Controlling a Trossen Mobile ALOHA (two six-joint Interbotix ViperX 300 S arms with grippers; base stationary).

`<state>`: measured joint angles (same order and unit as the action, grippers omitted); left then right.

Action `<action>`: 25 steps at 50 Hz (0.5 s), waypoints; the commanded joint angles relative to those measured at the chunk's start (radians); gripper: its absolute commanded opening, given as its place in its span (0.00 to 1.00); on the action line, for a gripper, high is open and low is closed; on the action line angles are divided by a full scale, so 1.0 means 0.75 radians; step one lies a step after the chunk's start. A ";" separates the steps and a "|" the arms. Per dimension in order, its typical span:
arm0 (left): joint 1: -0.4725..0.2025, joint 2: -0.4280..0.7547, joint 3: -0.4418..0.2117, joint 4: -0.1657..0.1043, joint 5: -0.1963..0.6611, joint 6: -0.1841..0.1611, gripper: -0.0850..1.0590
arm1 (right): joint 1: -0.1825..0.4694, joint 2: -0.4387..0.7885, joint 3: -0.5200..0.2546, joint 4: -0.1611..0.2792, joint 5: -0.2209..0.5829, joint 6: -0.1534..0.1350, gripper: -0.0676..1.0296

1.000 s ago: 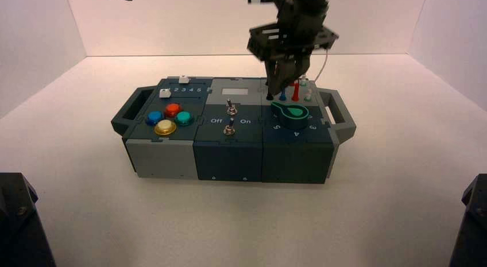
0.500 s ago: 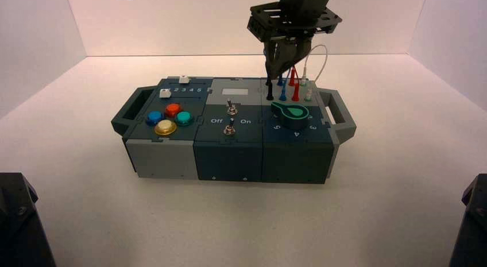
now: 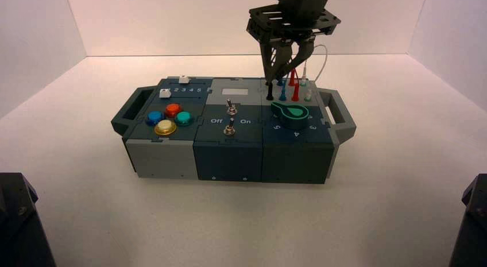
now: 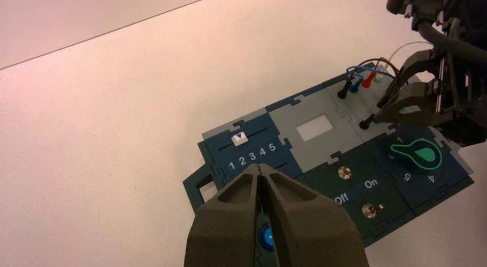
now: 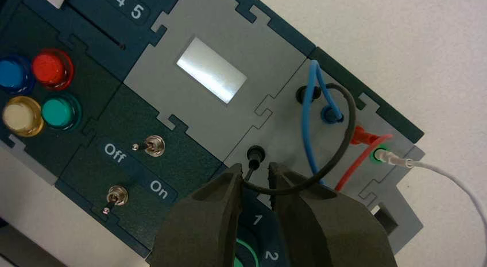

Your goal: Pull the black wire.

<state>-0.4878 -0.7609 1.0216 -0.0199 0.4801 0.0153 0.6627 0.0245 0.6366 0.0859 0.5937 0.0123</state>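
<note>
The black wire (image 5: pixel 343 146) is plugged in at both ends on the grey socket panel (image 5: pixel 284 135) at the box's far right — so the pull itself is left to do. The right gripper (image 5: pixel 256 174) is over that panel with its jaws parted and no firm grip on anything, the wire's loop crossing at its fingertips; the left gripper (image 4: pixel 259 169), closed and empty, waits above the box's left side.
</note>
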 commanded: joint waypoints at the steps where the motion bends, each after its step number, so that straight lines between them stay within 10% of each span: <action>1: -0.004 -0.002 -0.047 0.004 -0.012 0.008 0.05 | 0.004 -0.008 -0.033 0.012 -0.004 0.000 0.30; 25: -0.004 0.002 -0.051 0.004 -0.014 0.008 0.05 | 0.006 0.074 -0.078 0.016 -0.016 -0.002 0.30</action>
<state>-0.4878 -0.7593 1.0170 -0.0199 0.4801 0.0153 0.6657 0.0844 0.6136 0.0951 0.5890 0.0123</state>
